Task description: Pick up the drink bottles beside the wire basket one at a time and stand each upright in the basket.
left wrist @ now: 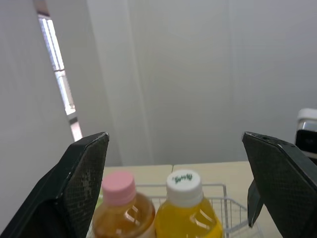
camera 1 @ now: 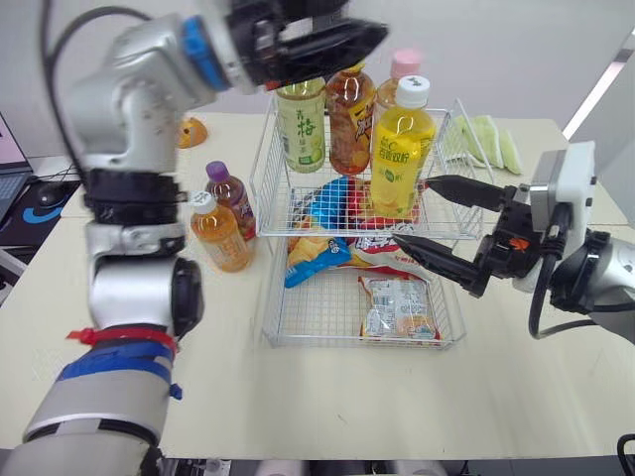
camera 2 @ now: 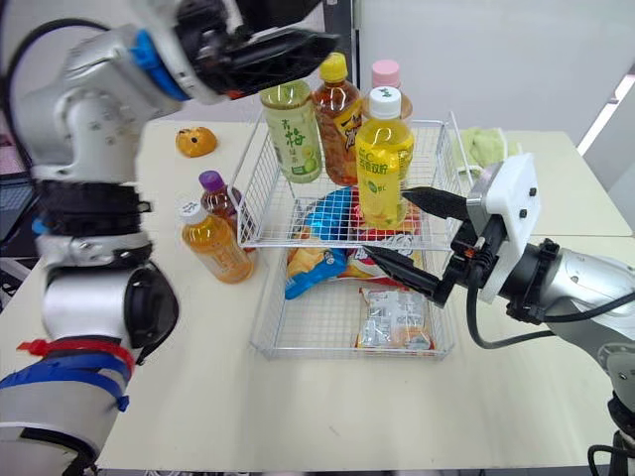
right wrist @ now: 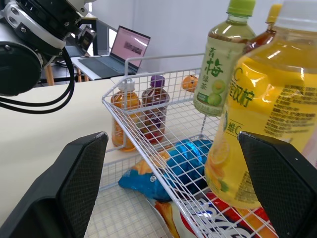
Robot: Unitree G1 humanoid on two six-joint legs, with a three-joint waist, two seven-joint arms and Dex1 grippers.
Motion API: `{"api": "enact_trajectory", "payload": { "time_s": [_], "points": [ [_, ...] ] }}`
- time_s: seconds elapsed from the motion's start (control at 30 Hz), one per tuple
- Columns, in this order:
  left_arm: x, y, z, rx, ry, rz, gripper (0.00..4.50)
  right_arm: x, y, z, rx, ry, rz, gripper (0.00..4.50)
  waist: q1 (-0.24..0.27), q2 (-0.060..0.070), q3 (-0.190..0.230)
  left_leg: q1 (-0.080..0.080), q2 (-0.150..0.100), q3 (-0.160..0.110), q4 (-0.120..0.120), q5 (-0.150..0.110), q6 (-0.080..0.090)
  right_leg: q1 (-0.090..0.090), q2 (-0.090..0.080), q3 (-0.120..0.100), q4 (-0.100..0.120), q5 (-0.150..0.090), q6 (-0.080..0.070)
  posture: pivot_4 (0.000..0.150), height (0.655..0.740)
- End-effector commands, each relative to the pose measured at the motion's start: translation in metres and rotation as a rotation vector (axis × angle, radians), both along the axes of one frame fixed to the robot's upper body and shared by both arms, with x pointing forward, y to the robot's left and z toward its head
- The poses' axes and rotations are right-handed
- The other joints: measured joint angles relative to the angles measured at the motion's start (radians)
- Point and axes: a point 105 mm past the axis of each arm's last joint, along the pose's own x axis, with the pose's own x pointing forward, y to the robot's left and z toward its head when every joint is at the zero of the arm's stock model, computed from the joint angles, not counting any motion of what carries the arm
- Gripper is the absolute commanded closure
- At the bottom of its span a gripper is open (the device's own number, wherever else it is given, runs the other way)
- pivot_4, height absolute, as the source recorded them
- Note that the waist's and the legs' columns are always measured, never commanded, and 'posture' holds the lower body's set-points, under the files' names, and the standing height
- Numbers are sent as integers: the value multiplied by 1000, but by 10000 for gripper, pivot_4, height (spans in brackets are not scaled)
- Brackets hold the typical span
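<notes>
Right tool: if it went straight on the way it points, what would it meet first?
Likely the yellow bottle standing in the wire basket; the basket's mesh may come first, depth unclear.

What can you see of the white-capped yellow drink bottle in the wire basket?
The clear plastic bottle of yellow drink stands upright in the white wire basket, nearest the front. It has a white screw cap and a yellow label with green print. The open right end effector sits beside its base.

This looks like an office or lab workroom. It has plain white walls (left wrist: pixel 198 74) and a pale counter (camera 1: pixel 347 397). Beyond the counter's left edge stands a desk (right wrist: pixel 99 67) with an open laptop (right wrist: pixel 130 47) and a blue mouse pad (camera 1: pixel 25 213).
</notes>
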Motion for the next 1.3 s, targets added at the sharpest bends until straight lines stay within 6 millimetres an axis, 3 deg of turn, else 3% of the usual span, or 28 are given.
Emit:
{"api": "enact_trajectory", "payload": {
  "time_s": [0.03, 0.23, 0.37, 0.47, 0.57, 0.63, 0.8, 1.0, 1.13, 1.3],
  "points": [
    [1, 41, 4, -53, -25, 221, 318, -5, 10, 8, 18, -19, 110, 0, 0, 0, 0, 0, 0, 0, 0, 0, -1, 0, 0, 0, 0, 0, 0, 1500, 7400],
    [-10, 125, -35, -90, 24, 613, 318, 4, 23, 9, 17, -30, 212, 0, -1, 0, 0, 1, 0, -1, 0, 1, -1, 0, 0, 0, 0, 0, 0, 1500, 7400],
    [-37, 163, -80, -116, 107, 797, 318, 5, 34, 7, 14, -30, 292, 0, -1, 0, -1, 1, 0, -1, -1, 1, -1, 0, 0, 0, -1, 0, 0, 1500, 7400],
    [-66, 190, -131, -169, 203, 969, 318, 8, 42, 3, -2, -41, 339, 0, 3, 0, -1, 1, 0, -1, -1, 1, -1, 0, 0, 0, -2, 0, 0, 1500, 7400],
    [-86, 196, -161, -198, 264, 1087, 318, 12, 44, 1, -9, -53, 352, 0, 12, -2, -3, 2, 0, -1, 0, 1, -1, 2, 0, 0, -2, 0, 0, 1500, 7400],
    [-107, 188, -187, -216, 325, 1126, 318, 14, 45, 0, -12, -62, 358, 0, 18, -3, -3, 4, 0, -1, 0, 1, -1, 5, 0, -1, -2, 1, 0, 1500, 7400],
    [-140, 173, -215, -229, 397, 1149, 318, 17, 46, 0, -7, -72, 369, 0, 26, -4, -4, 16, 0, 0, -2, -1, 1, 16, 0, 0, -5, 1, 1, 1500, 7400],
    [-119, 164, -210, -168, 343, 1120, 318, 19, 46, 2, -3, -74, 363, 0, 33, -1, -5, 17, 1, -1, -3, -1, 2, 16, 0, -1, -2, 2, -2, 1500, 7400],
    [-83, 154, -191, -179, 279, 1054, 318, 21, 44, 2, -2, -73, 336, 0, 32, 0, -6, 18, 0, -1, -3, 0, 1, 16, 0, -1, -2, 3, -2, 1500, 7400],
    [-38, 144, -184, -118, 240, 1012, 318, 21, 39, 6, 2, -82, 292, 0, 29, 0, -6, 17, 0, -1, -3, 1, -1, 15, 0, 0, -3, 3, -2, 1500, 7400]
  ]
}}
